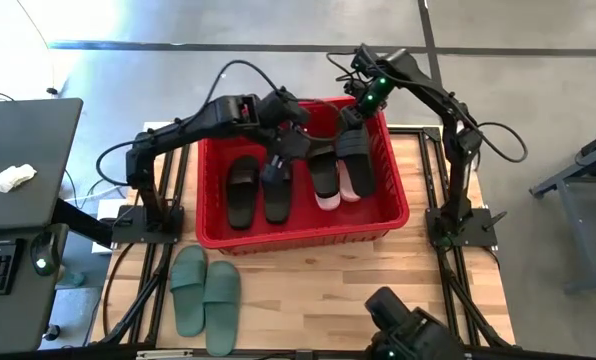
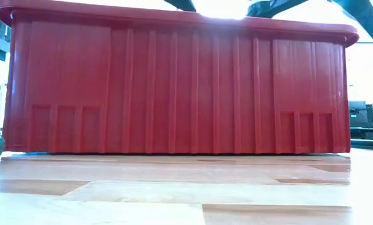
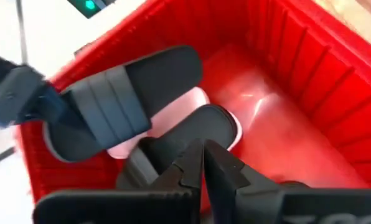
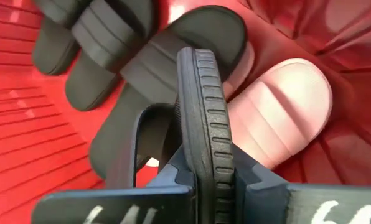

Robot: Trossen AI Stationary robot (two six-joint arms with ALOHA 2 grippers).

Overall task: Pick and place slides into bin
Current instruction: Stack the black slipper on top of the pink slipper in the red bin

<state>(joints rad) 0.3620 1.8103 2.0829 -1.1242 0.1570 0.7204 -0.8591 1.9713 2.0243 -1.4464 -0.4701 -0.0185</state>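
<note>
One red bin (image 1: 300, 232) is holding four black slides (image 1: 243, 190) and two pink slides (image 1: 330, 200); two green slides (image 1: 206, 295) are lying on the desk (image 1: 378, 265).

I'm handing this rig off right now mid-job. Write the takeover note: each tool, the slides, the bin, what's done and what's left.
Right tool: over the bin's far right, shut on a black slide held edge-up, not yet released.
Left tool: inside the bin near its middle, fingers together, holding nothing.
In the bin: two black slides on the left, another black one lying over one pink slide, with the other pink one beside it.
Done: five slides binned, a sixth in hand.
Left: release the held slide, then pick the green pair from the table in front of the bin.
</note>
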